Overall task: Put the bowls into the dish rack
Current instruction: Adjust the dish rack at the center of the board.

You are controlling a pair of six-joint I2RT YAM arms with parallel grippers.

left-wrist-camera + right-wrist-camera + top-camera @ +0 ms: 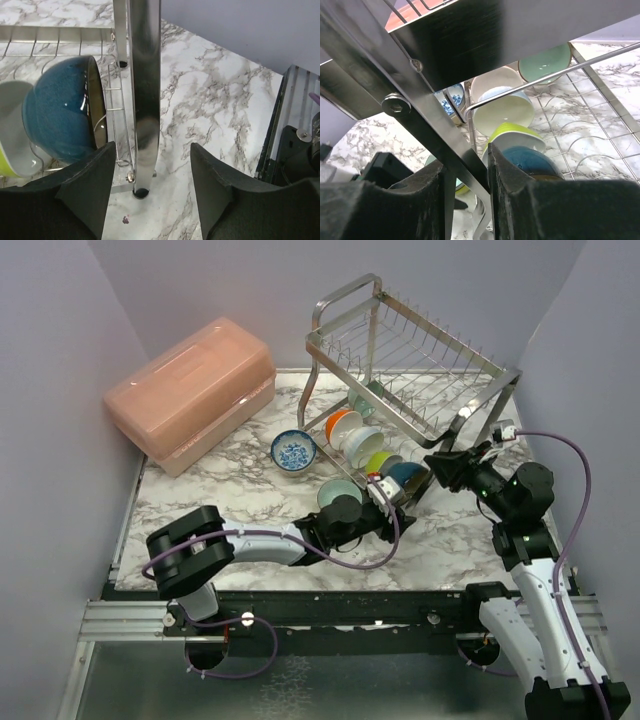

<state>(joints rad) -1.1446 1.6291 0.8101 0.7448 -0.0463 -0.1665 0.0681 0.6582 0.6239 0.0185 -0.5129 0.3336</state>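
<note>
Teal bowl (60,115) in dish rack (50,34); left tool (152,165) straddles post (145,75).

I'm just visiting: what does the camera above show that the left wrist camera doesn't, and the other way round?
Only the top view: the pink box, the patterned bowl loose on the table, and the whole rack.
Only the left wrist: the left fingers standing apart on either side of a rack post, not touching it, and a small dark spot on the marble by its foot.
Both: the teal bowl on edge in the rack, and the marble table.
</note>
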